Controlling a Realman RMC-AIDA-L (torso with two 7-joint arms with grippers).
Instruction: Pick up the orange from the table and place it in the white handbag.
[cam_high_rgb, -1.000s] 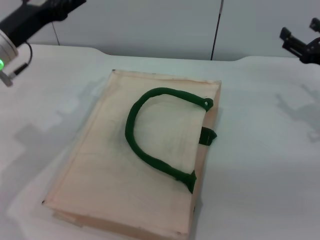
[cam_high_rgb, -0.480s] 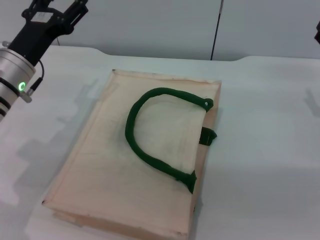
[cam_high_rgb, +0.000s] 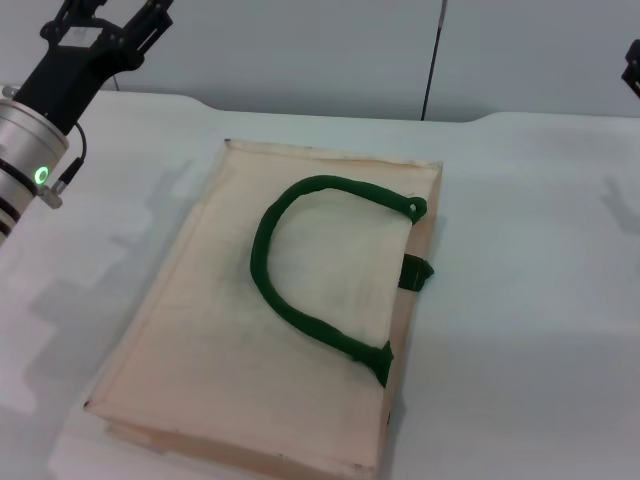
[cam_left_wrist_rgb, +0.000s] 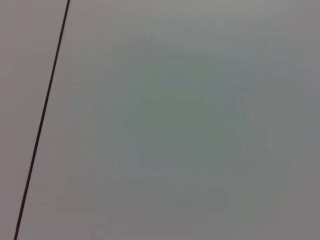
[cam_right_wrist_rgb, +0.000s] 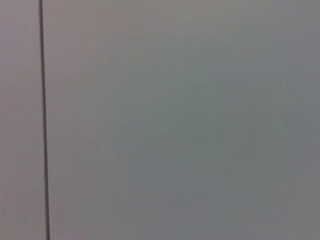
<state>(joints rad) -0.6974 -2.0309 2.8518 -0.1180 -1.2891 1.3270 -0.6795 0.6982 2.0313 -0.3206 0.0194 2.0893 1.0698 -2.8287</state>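
Handbag, white handbag (cam_high_rgb: 270, 330), lies flat on the table (cam_high_rgb: 530, 300), green handle on top; orange not visible anywhere. Left gripper (cam_high_rgb: 105, 15) raised at far left, fingers spread, empty. Right gripper (cam_high_rgb: 633, 65) at frame edge, state unreadable

Head cam: high, looking fwd/down on table (cam_high_rgb: 520, 300) w/ bag (cam_high_rgb: 270, 330), mid range.
L wrist cam: faces plain grey wall, one dark seam.
R wrist cam: same kind of wall.
Overlap w/ head: none clear.
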